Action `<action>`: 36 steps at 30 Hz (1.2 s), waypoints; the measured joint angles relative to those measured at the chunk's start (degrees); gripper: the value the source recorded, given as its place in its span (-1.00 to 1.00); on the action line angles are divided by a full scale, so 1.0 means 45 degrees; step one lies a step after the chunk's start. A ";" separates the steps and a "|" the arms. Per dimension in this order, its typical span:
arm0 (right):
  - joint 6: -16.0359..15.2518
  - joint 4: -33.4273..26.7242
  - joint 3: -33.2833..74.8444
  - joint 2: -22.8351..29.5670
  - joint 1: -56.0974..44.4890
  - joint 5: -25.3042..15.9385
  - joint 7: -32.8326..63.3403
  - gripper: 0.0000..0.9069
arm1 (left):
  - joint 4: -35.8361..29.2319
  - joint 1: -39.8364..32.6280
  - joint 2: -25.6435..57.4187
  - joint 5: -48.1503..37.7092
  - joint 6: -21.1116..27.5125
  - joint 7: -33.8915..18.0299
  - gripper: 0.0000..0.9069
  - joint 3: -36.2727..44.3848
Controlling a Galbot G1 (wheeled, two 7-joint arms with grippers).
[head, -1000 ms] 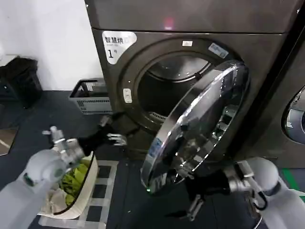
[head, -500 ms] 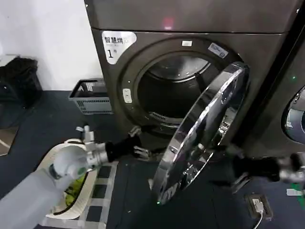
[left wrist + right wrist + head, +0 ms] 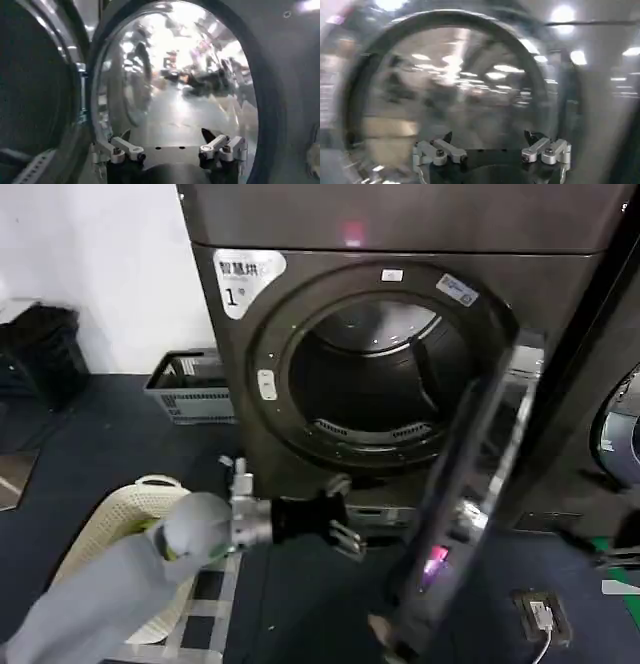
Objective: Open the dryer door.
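Standing wide open, the dryer door (image 3: 470, 484) is swung out on its right-hand hinge so far that the head view catches it nearly edge-on, a dark slanted band with chrome glints running from beside the drum opening down toward the floor. Behind it the drum (image 3: 375, 384) of the dark grey machine with the white "1" label (image 3: 245, 279) gapes bare. The left pincer (image 3: 340, 529) hangs low in front of the machine, just below the opening's rim and to the left of the door's lower edge, apart from it, its fingers spread wide and holding nothing. In the left wrist view the door's round glass (image 3: 175, 85) faces that pincer (image 3: 170, 150). The right pincer (image 3: 490, 150) has its fingers parted too, empty, before a round rimmed door. A pale laundry basket (image 3: 110, 534) sits on the floor at the left.
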 joint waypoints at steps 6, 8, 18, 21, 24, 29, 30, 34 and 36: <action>-0.0579 0.0835 0.1621 0.0973 -0.0847 0.0021 0.4853 1.00 | 0.0460 -0.0761 -0.0959 0.0593 -0.0387 -0.0335 1.00 0.1131; -0.0897 0.1186 0.1948 0.1280 -0.1000 -0.0153 0.6422 1.00 | 0.0625 -0.1035 -0.1327 0.0577 -0.0360 -0.0677 1.00 0.1525; -0.2833 0.2460 0.3403 0.1656 -0.1327 -0.0327 1.2549 1.00 | 0.1503 -0.2384 -0.2816 0.0343 -0.0336 -0.0830 1.00 0.2972; -0.3317 0.2565 0.3947 0.1663 -0.1474 -0.0359 1.3803 1.00 | 0.1818 -0.2679 -0.3281 0.0577 -0.0488 -0.1027 1.00 0.3213; -0.3550 0.2378 0.4573 0.1518 -0.1610 -0.0362 1.4388 1.00 | 0.2199 -0.2970 -0.3804 0.0747 -0.0554 -0.1146 1.00 0.3527; -0.3497 0.1882 0.5764 0.1167 -0.1778 -0.0298 1.4993 1.00 | 0.2921 -0.3401 -0.4799 0.0843 -0.0685 -0.1520 1.00 0.4084; -0.3488 0.1763 0.6052 0.1094 -0.1832 -0.0299 1.5042 1.00 | 0.3118 -0.3466 -0.5048 0.0935 -0.0764 -0.1660 1.00 0.4184; -0.3272 0.1252 0.7056 0.0818 -0.2108 -0.0212 1.4875 1.00 | 0.3903 -0.3639 -0.6039 0.1167 -0.0897 -0.2115 1.00 0.4526; -0.3268 0.1105 0.7545 0.0670 -0.2224 -0.0192 1.4866 1.00 | 0.4312 -0.3733 -0.6561 0.1343 -0.1002 -0.2213 1.00 0.4660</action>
